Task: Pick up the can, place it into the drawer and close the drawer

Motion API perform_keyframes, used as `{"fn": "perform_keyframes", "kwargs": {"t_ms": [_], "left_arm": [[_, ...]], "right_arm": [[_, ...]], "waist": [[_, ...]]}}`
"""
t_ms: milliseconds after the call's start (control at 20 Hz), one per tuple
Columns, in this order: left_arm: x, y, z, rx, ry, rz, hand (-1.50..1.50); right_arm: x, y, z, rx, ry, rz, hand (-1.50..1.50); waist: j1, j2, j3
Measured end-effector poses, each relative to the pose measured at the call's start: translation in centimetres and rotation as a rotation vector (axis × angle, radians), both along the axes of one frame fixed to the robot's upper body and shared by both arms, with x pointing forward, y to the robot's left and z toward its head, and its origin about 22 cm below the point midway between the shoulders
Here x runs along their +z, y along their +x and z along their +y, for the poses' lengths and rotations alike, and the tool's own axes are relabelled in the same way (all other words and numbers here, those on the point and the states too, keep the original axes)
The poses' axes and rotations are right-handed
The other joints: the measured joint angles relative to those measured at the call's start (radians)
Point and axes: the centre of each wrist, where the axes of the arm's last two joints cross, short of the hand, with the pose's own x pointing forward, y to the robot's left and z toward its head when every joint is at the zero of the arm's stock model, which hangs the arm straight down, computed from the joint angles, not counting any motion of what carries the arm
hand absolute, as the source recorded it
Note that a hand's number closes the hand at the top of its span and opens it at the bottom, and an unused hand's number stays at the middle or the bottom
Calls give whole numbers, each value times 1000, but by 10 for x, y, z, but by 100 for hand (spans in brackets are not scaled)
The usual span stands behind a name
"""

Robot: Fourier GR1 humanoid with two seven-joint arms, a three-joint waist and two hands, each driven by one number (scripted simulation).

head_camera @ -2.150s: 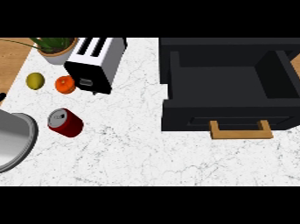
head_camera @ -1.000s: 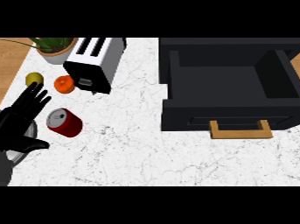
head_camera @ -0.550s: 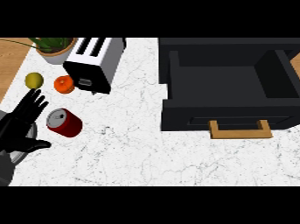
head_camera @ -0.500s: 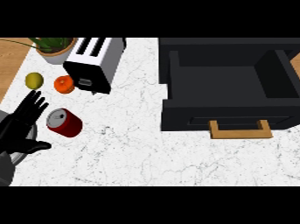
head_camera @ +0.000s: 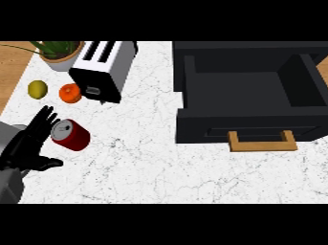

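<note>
I am hovering the left hand (head_camera: 27, 146) open, fingers straight and apart, gripping nothing. The can (head_camera: 71, 135) is standing just right of its fingers. I am planning to curl squarely round its middle before heading for the open drawer (head_camera: 209, 127) far to the right.

It's a kitchen, no question: white marbled table (head_camera: 152, 162), a toaster (head_camera: 103, 72) and potted plant (head_camera: 59, 52) at its far left corner, lemon (head_camera: 38, 89) and orange (head_camera: 70, 93) beside them, black drawer (head_camera: 251, 91) open far right.
</note>
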Motion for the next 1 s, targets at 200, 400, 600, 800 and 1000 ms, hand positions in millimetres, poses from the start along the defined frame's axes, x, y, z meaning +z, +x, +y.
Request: {"fn": "perform_keyframes", "kwargs": {"t_ms": [200, 400, 600, 800, 1000], "left_arm": [[-16, -5, -1, 9, -24, 25, -150], [-22, 1, -4, 13, -42, 38, -150], [-29, 1, -9, 4, -59, 49, -150], [-31, 7, -18, 19, -94, 49, -150], [-31, 14, -26, 10, -133, 57, 150]], "right_arm": [[4, -2, 0, 2, -4, 3, -150], [7, -4, 2, 5, 2, 0, -150], [9, -9, 3, 3, -1, 2, -150], [12, -13, 4, 6, 2, -1, -150], [14, -9, 2, 12, 10, -1, -150]], "waist": [[-1, 3, -4], [-7, 6, -6], [-7, 6, -7], [-6, 6, -7], [-6, 7, -7]]}}
